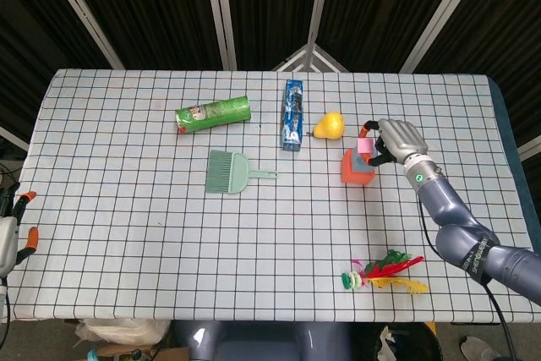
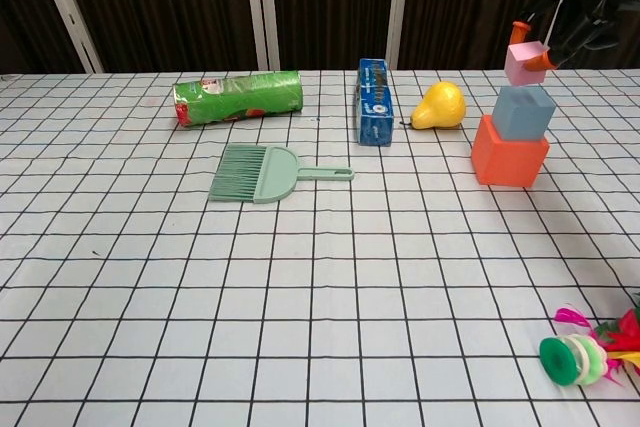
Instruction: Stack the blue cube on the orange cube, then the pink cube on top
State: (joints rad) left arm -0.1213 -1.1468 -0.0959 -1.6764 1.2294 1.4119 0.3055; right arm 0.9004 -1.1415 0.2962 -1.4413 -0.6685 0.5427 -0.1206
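Observation:
The orange cube [image 2: 509, 158] stands on the table at the right, with the blue cube [image 2: 524, 112] stacked on it. My right hand [image 2: 577, 22] grips the pink cube [image 2: 525, 63] in the air, a short way above the blue cube and clear of it. In the head view the same hand [image 1: 397, 141] holds the pink cube [image 1: 365, 147] over the orange cube [image 1: 356, 170]; the blue cube is mostly hidden there. My left hand [image 1: 12, 238] hangs by the table's front left edge, fingers apart, holding nothing.
A yellow pear [image 2: 440, 107] and a blue box [image 2: 373, 101] lie just left of the stack. A green canister [image 2: 238, 98] and a green brush [image 2: 258, 172] lie further left. A feathered shuttlecock [image 2: 590, 352] lies at the front right.

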